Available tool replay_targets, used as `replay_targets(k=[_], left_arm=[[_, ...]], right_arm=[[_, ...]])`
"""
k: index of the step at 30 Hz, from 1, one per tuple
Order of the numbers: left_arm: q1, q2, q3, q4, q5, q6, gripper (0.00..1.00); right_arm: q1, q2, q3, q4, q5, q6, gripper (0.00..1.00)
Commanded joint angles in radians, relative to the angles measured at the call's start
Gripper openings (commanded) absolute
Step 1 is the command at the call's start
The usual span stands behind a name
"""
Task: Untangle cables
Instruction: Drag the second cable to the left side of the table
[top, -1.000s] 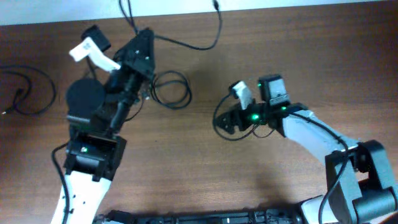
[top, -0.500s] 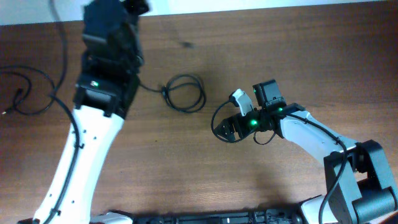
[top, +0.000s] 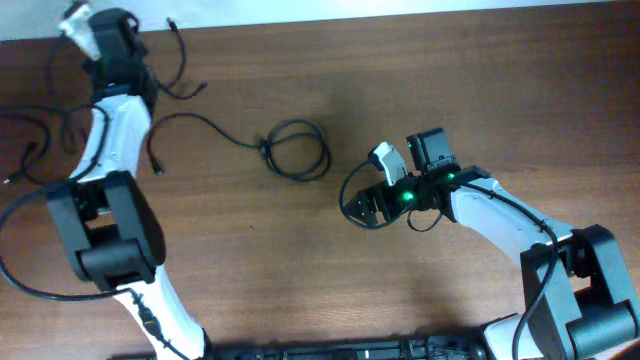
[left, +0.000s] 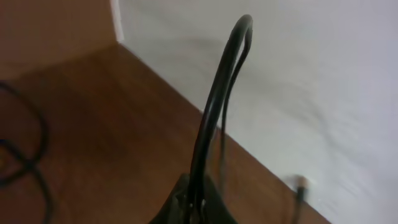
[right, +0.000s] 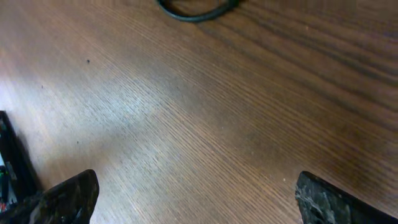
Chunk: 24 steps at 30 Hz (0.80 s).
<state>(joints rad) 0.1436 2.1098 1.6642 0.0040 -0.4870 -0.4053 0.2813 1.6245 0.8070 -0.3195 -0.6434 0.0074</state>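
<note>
Several thin black cables lie on the wooden table. One cable forms a small coil at the middle, and its tail runs left to a plug end. My left gripper is at the far back left, shut on a doubled black cable loop that rises above the jaws. A small plug lies near the table's back edge. My right gripper hovers open and empty right of the coil. A thin cable loop lies around it, and a bit of cable shows ahead of it.
Another loose cable lies at the far left edge. A cable with a plug curls at the back left by the white wall. My left arm stands over the left side.
My left arm has swung from the middle left to the far back left corner, cable in its jaws. The coil has shifted a little right. The right gripper moved slightly down, then stayed.
</note>
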Motion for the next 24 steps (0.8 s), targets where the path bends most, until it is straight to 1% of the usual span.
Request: replay_targets(k=[1,2,4,5,6,7,8,10,11,12,13,14,15,16,17,18,19,20,22,24], left_arm=[[0.08,0.012,0.009,-0.124,0.045,-0.138,0.0],[0.089,0.035,0.009,-0.155,0.047,-0.168,0.0],[0.09,0.088,0.009,-0.15,0.08,-0.171,0.07],[0.09,0.109,0.009,-0.16,0.08,-0.171,0.24],[0.091,0.114,0.009,-0.183,0.08,-0.171,0.66],[0.091,0.114,0.009,-0.21,0.082,-0.171,0.93],[0.091,0.114,0.01,-0.238,0.141,-0.171,0.99],[0.088,0.114,0.01,-0.275,0.329,-0.17,0.99],[0.08,0.113,0.011,-0.274,0.452,-0.143,0.99],[0.064,0.113,0.016,-0.266,0.566,-0.088,0.99],[0.042,0.113,0.023,-0.268,0.617,-0.036,0.99],[0.0,0.113,0.024,-0.272,0.674,0.06,0.99],[-0.048,0.113,0.024,-0.285,0.737,0.22,0.99],[-0.123,0.113,0.024,-0.337,0.753,0.444,0.99],[-0.189,0.114,0.024,-0.37,0.753,0.615,0.99],[-0.252,0.114,0.023,-0.4,0.753,0.783,0.99],[-0.298,0.114,0.023,-0.436,0.753,0.899,0.99],[-0.327,0.116,0.023,-0.471,0.753,0.948,1.0],[-0.367,0.119,0.023,-0.628,0.753,1.066,0.92],[-0.368,0.119,0.023,-0.72,0.752,1.073,0.89]], right_arm=[[0.0,-0.001,0.001,0.015,0.006,0.001,0.99],[0.0,-0.001,0.001,0.017,0.006,0.001,0.99],[0.0,-0.001,0.001,0.016,0.005,0.001,0.99],[0.0,-0.001,0.001,0.016,0.005,0.001,0.99],[0.0,-0.001,0.001,0.016,0.005,0.001,0.99],[0.0,-0.001,0.001,0.017,0.005,0.001,0.99],[0.0,-0.001,0.001,0.018,0.006,0.001,0.99],[0.0,-0.001,0.001,0.02,0.005,0.001,0.99],[0.0,-0.001,0.001,0.02,0.005,0.001,0.99],[0.0,-0.001,0.001,0.021,0.005,0.001,0.99],[0.0,-0.001,0.001,0.021,0.005,0.001,0.99],[0.0,-0.001,0.001,0.021,0.005,0.001,0.99],[0.0,-0.001,0.001,0.02,0.005,0.001,0.99],[0.0,-0.001,0.001,0.021,0.005,0.001,0.99],[0.0,-0.001,0.001,0.02,0.005,0.001,0.99],[0.0,-0.001,0.001,0.02,0.005,0.001,0.99],[0.0,-0.001,0.001,0.019,0.005,0.001,0.99],[0.0,-0.001,0.001,0.016,0.005,0.001,0.99],[0.0,-0.001,0.001,0.009,0.005,0.001,0.99],[0.0,-0.001,0.001,0.009,0.006,0.0,0.99]])
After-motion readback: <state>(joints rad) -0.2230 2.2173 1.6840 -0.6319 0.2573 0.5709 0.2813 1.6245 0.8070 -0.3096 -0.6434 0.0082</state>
